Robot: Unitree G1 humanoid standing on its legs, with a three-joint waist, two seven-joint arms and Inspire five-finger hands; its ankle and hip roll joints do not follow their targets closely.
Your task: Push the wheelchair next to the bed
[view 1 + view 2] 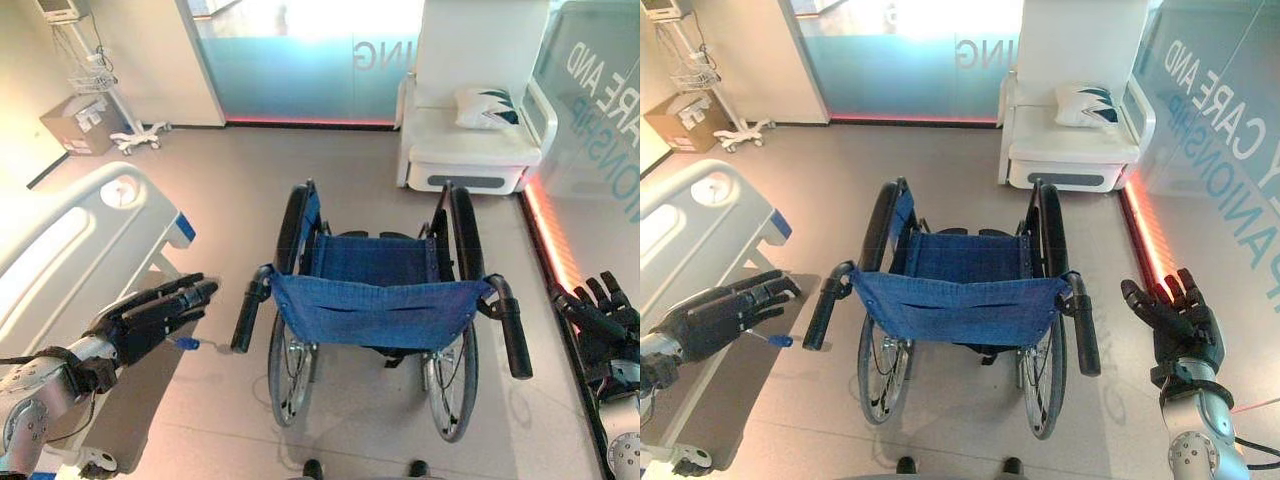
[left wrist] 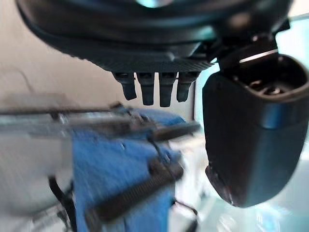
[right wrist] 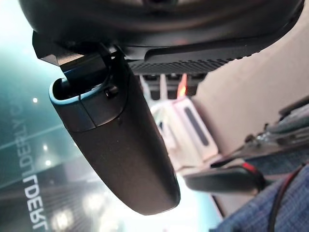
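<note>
A wheelchair (image 1: 375,305) with a blue fabric seat and back stands in front of me, facing away. Its two black push handles (image 1: 250,305) (image 1: 512,330) point toward me. My left hand (image 1: 160,315) hovers open just left of the left handle, fingers straight, a short gap between them. My right hand (image 1: 1175,320) is open with fingers spread, to the right of the right handle (image 1: 1085,325) and apart from it. The bed (image 1: 70,260), white with a blue corner, lies at the left. In the left wrist view the handle (image 2: 140,191) and blue fabric show past the fingers (image 2: 154,89).
A white chair with a patterned cushion (image 1: 470,135) stands beyond the wheelchair against a glass wall. A wheeled stand (image 1: 130,130) and a cardboard box (image 1: 75,125) are at the far left. A glowing red strip (image 1: 550,240) runs along the floor at the right wall.
</note>
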